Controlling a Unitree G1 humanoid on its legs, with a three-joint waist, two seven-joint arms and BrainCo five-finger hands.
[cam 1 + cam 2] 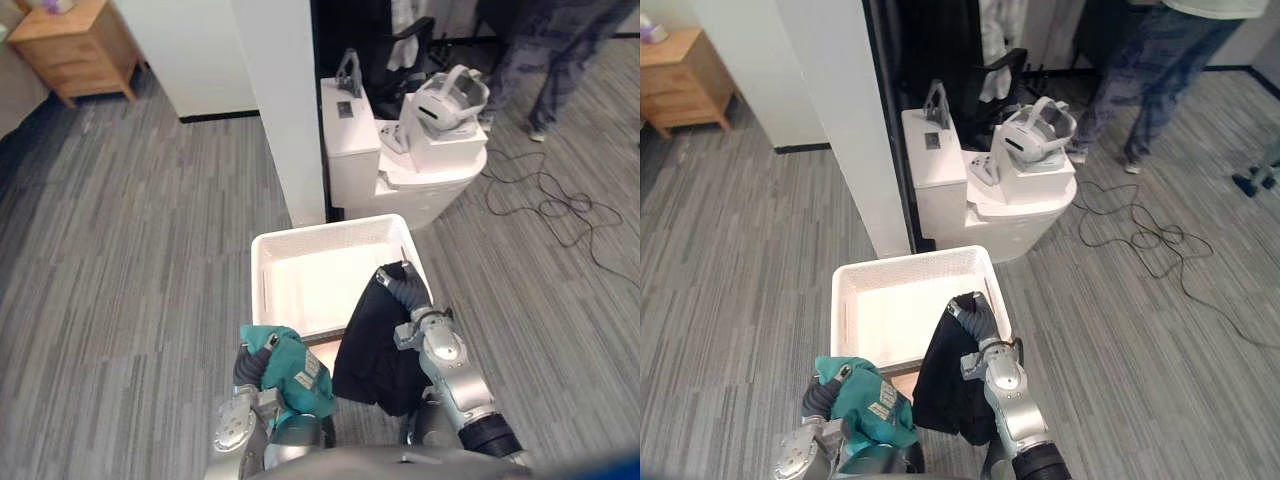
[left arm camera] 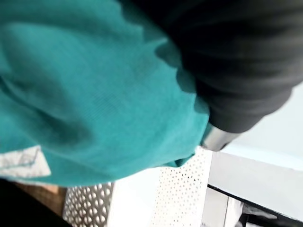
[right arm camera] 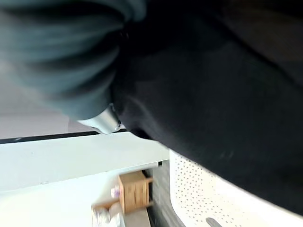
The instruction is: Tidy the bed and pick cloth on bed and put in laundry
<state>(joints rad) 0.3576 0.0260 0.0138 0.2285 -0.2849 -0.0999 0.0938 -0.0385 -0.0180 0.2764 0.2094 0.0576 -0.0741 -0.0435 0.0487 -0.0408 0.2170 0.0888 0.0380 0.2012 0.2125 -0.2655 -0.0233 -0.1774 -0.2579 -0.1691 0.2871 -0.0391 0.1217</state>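
Note:
A white perforated laundry basket stands on a wooden table just ahead of me, its inside bare. My right hand hovers over the basket's near right corner, shut on a black cloth that hangs down across the near rim. My left hand is low at the basket's near left corner, shut on a bunched teal cloth with a white label. In the wrist views the teal cloth and the black cloth cover most of the fingers, with the basket wall close behind.
Beyond the basket a white wall end meets a white toilet-like unit carrying a white headset on a box. A wooden nightstand stands far left. A person's legs are at the far right.

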